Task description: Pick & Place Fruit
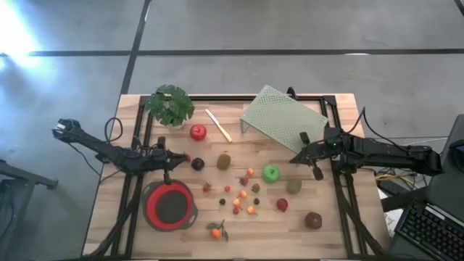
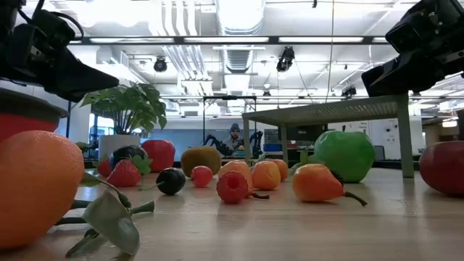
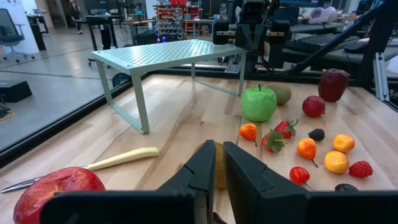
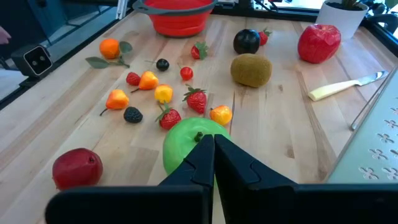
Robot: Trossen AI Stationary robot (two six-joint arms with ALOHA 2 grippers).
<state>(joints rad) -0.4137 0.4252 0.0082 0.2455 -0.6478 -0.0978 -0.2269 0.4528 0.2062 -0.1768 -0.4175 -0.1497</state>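
Observation:
Fruit lies scattered across the wooden table. A green apple (image 1: 270,172) stands mid-table, with a kiwi (image 1: 224,161), a dark plum (image 1: 197,164) and a red apple (image 1: 197,132) to its left. Small berries and strawberries (image 1: 243,194) lie between them, and a leafy tangerine (image 1: 216,232) lies near the front edge. My left gripper (image 1: 179,156) hovers just left of the plum, shut and pointing at the kiwi (image 4: 250,70). My right gripper (image 1: 293,159) hovers right of the green apple (image 4: 180,146), shut and empty.
A red bowl (image 1: 170,205) sits near the front left. A potted plant (image 1: 169,105) and a pale knife (image 1: 217,125) are at the far side. A green perforated rack (image 1: 283,116) stands far right. A second kiwi (image 1: 293,186) and two red fruits (image 1: 313,220) lie front right.

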